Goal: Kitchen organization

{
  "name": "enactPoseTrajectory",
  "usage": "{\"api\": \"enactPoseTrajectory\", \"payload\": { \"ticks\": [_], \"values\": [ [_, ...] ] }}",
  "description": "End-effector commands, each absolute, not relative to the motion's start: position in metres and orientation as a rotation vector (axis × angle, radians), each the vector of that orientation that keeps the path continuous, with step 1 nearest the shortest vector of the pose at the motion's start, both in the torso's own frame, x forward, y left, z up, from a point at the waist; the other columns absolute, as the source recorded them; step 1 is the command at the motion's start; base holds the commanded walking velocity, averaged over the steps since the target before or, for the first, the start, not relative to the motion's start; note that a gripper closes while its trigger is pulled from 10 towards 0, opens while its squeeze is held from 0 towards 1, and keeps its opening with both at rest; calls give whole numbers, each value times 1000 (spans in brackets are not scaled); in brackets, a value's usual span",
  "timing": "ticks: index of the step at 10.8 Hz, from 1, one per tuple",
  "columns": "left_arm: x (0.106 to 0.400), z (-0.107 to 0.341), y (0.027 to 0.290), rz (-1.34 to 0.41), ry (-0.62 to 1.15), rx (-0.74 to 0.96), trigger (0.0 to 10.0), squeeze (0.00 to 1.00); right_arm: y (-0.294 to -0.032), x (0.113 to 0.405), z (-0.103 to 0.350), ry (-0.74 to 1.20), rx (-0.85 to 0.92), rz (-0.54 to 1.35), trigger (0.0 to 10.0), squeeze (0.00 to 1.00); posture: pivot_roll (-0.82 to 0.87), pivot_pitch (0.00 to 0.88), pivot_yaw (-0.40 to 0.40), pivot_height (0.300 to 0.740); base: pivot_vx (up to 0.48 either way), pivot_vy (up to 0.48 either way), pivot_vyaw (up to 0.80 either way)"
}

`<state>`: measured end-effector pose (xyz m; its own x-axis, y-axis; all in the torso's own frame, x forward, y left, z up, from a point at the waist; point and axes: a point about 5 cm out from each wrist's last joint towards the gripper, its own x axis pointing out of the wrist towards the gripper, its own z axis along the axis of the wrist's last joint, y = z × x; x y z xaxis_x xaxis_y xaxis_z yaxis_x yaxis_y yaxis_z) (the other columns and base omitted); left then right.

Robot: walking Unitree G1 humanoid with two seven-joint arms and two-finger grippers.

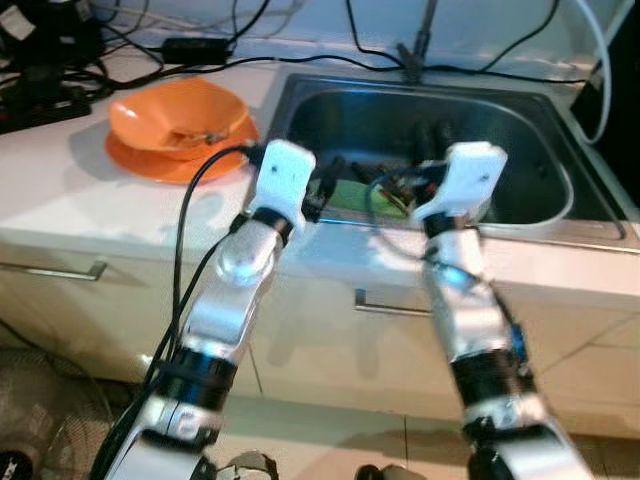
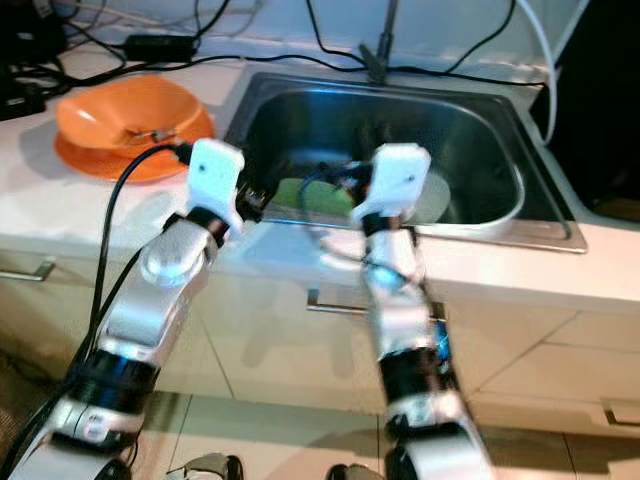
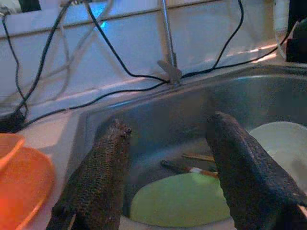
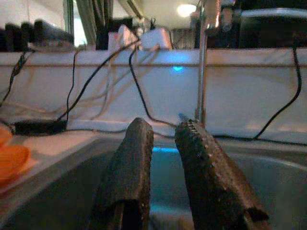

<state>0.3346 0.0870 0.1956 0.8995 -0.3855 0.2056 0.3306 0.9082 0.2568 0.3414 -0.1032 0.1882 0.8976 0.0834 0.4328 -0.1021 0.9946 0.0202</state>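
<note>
A steel sink (image 1: 545, 140) is set in the white counter. In it lie a pale green plate (image 3: 180, 199), a white plate (image 3: 283, 143) and some thin utensils (image 3: 192, 168). My left gripper (image 3: 168, 129) hangs over the sink's front left rim, open wide, with the green plate below and beyond its fingers. My right gripper (image 4: 164, 125) reaches over the sink's front edge near the middle, its fingers a narrow gap apart with nothing between them. On the counter to the left, an orange bowl (image 1: 180, 115) sits on an orange plate (image 1: 150, 165).
A thin tap (image 3: 165, 38) rises behind the sink. Black cables (image 1: 330, 60) and a power adapter (image 1: 195, 47) run along the back of the counter. Drawer handles (image 1: 60, 270) line the cabinet front below. Tiled floor lies under my arms.
</note>
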Motion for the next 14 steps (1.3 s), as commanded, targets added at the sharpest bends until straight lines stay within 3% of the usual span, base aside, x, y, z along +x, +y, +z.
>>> {"api": "enactPoseTrajectory", "payload": {
  "ticks": [1,3,5,10,14],
  "values": [
    [331,200,88,-356,-306,270,10000,0,-103,339,192,-454,32,101,10000,0,79,100,-33,740,0,0,0],
    [322,208,96,-305,-383,376,10000,0,-97,334,188,-440,25,130,10000,0,84,105,-36,740,0,0,0],
    [325,212,112,-206,-412,605,10000,0,-92,333,183,-401,32,142,10000,0,96,105,-41,740,0,0,0],
    [349,231,131,-5,-386,718,10000,0,-96,335,178,-360,29,118,10000,0,89,97,-37,740,0,0,0],
    [360,239,150,75,-323,670,10000,0,-97,336,178,-353,30,111,10000,0,88,96,-34,740,0,0,0]
  ]
}}
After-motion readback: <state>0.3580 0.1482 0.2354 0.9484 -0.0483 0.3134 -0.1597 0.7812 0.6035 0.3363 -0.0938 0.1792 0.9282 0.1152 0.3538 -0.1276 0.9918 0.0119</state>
